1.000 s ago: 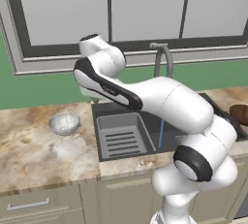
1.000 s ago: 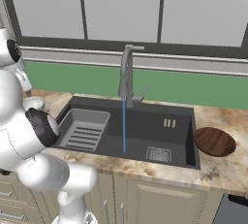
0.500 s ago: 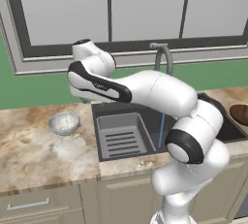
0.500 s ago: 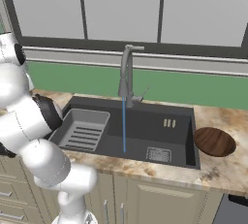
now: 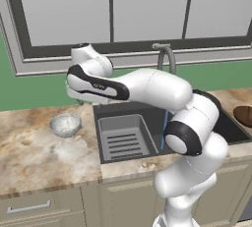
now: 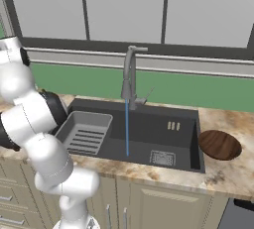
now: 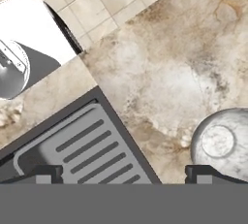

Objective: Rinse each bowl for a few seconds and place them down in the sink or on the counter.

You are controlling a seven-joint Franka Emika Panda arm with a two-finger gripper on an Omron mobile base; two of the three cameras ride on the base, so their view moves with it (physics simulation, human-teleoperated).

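Observation:
The speckled grey-white bowl (image 5: 65,124) stands upright on the counter (image 5: 29,152) just left of the sink (image 5: 147,118); in the hand view this bowl (image 7: 220,143) lies at the lower right, beside my right fingertip (image 7: 203,172). My gripper (image 5: 81,99) hovers above the sink's left rim, to the right of that bowl, and is open (image 7: 126,173) with nothing between its fingers. The dark reddish-brown bowl (image 6: 219,144) rests on the counter right of the sink (image 6: 149,134). From the faucet (image 6: 130,74) a thin stream of water (image 6: 127,129) falls into the basin.
A grey slotted insert tray (image 5: 123,140) takes up the basin's left half, seen also below the hand (image 7: 82,150). A green wall and a window sill run behind the counter. The marbled worktop (image 7: 169,63) spreads around the speckled bowl.
The arm has swung left, carrying the hand from over the sink to its left rim near the speckled bowl. Both bowls and the water stream stay as they were.

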